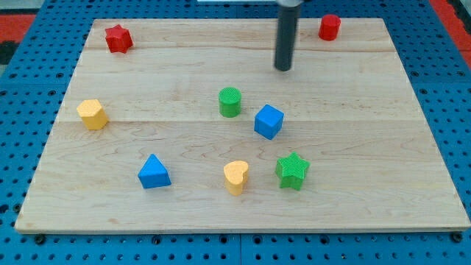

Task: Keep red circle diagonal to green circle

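The red circle [329, 27] is a short cylinder near the board's top edge, right of centre. The green circle [229, 101] is a cylinder near the board's middle, well below and to the left of the red one. My tip [283, 69] is the lower end of the dark rod, on the board between them. It stands left of and below the red circle, and above and right of the green circle. It touches no block.
A red star [118, 38] lies at the top left. A yellow hexagon [93, 114] sits at the left. A blue cube [268, 121], green star [293, 171], yellow heart [236, 177] and blue triangle [154, 172] lie lower down. The wooden board [383, 206] rests on blue pegboard.
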Tool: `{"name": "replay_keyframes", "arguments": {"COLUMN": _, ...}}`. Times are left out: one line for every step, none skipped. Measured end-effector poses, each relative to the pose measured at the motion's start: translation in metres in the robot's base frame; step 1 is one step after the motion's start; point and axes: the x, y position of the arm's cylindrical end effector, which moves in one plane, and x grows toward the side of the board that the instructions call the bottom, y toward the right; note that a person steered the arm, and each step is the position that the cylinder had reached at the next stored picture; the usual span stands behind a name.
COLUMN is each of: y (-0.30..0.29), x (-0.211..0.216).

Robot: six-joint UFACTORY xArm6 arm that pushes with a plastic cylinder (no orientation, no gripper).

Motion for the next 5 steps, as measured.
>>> {"name": "replay_keyframes", "arguments": {"y": 0.021, "x": -0.001}}
{"name": "replay_keyframes", "arguments": {"y": 0.041, "x": -0.002}}
{"name": "replay_keyframes", "arguments": {"y": 0.063, "x": -0.002}}
{"name": "replay_keyframes", "arguments": {"y": 0.073, "x": -0.002}}
{"name": "replay_keyframes", "arguments": {"y": 0.074, "x": -0.003}}
